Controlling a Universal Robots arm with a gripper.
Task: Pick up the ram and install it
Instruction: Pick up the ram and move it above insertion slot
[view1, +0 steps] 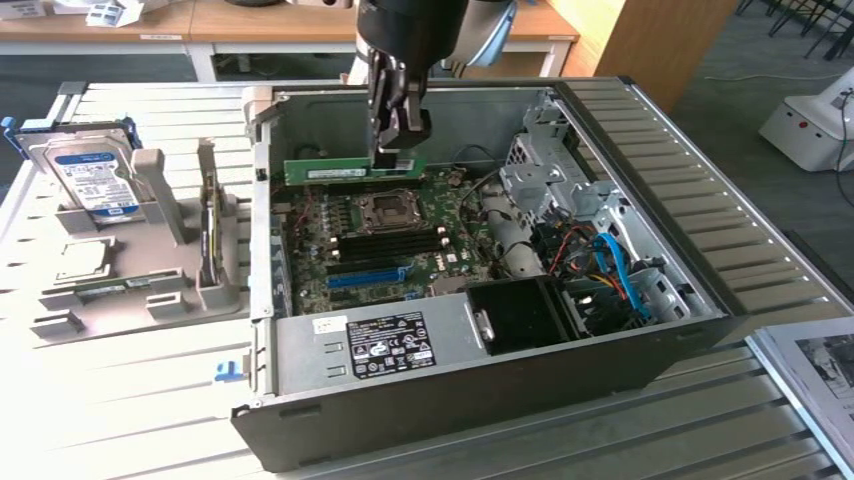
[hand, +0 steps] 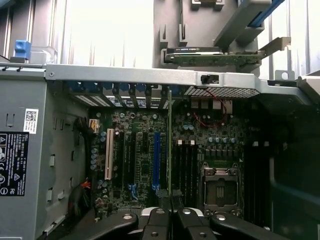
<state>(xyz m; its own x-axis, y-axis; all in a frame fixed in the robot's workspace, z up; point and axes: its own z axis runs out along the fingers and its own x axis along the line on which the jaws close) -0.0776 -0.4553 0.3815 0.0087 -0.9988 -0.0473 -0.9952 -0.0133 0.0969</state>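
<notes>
inside the open case (view1: 467, 400) on the slatted table (view1: 134, 400), the gripper (view1: 398, 158) hangs down from above with its fingers pinched narrow on the ram (view1: 334, 170) – the green stick is clamped toward its end on the exterior view's right, and the rest juts out level toward the exterior view's left. the ram sits up over the middle of the board (view1: 314, 265), on the near side of the socket (view1: 387, 208), by the black slots; it looks clear of the board, though the angle is too poor to be sure. the black slots (view1: 394, 243) lie on the near side of the socket too, and the blue slot (view1: 363, 277) is nearer the camera again. in the wrist view the gripper (hand: 171, 212) shows as two dark fingers closed together, with the ram (hand: 170, 150) seen edge-on as a thin green strip running away from them, between the blue slot (hand: 156, 160) and the black slots (hand: 187, 170), the socket (hand: 220, 185) off to one side. outside the case, to the exterior view's left, a drive (view1: 87, 175) stands upright in a grey stand (view1: 147, 250) – well apart from the gripper.
</notes>
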